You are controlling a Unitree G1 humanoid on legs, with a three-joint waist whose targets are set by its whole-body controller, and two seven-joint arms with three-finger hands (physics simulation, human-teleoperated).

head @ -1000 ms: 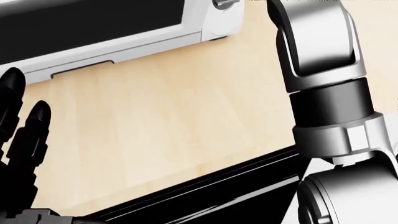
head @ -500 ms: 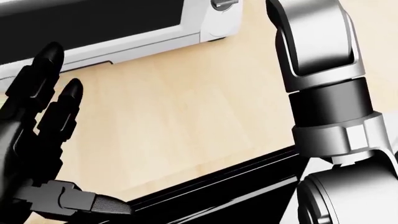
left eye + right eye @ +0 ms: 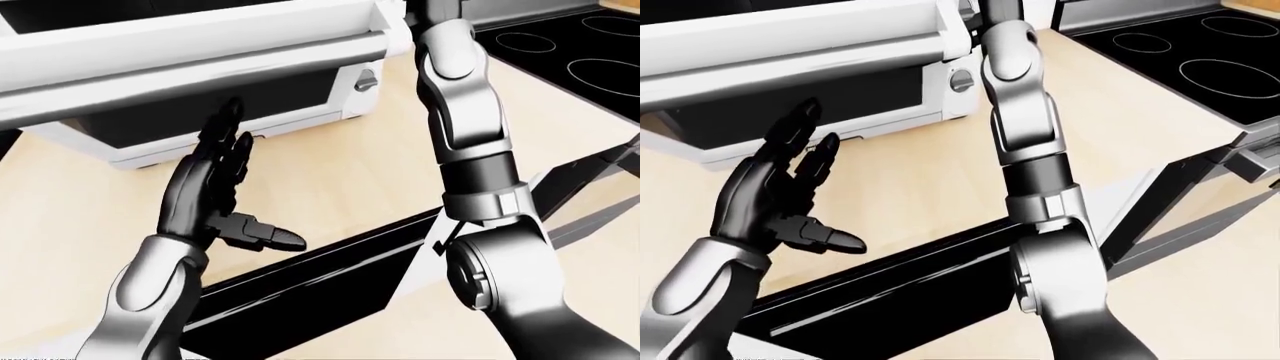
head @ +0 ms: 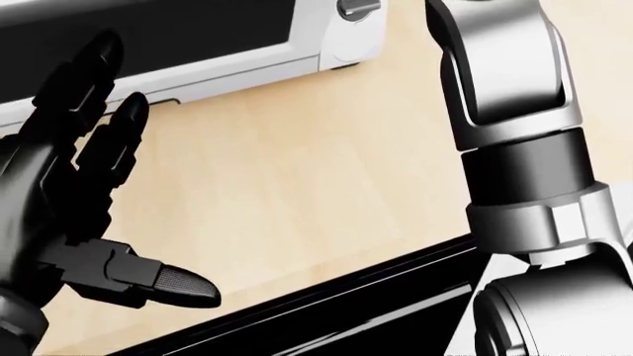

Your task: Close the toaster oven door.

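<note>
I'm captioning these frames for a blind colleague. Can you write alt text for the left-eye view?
The robot's black left hand is raised with open fingers below the toaster oven door, which hangs open over a pale wooden counter. Its right arm rises right of centre, hand out of view, with a black stove at upper right.

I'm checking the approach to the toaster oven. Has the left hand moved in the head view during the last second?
Yes. The left hand has risen toward the view's top and shifted right, its fingertips now overlapping the toaster oven, which stayed put.
</note>
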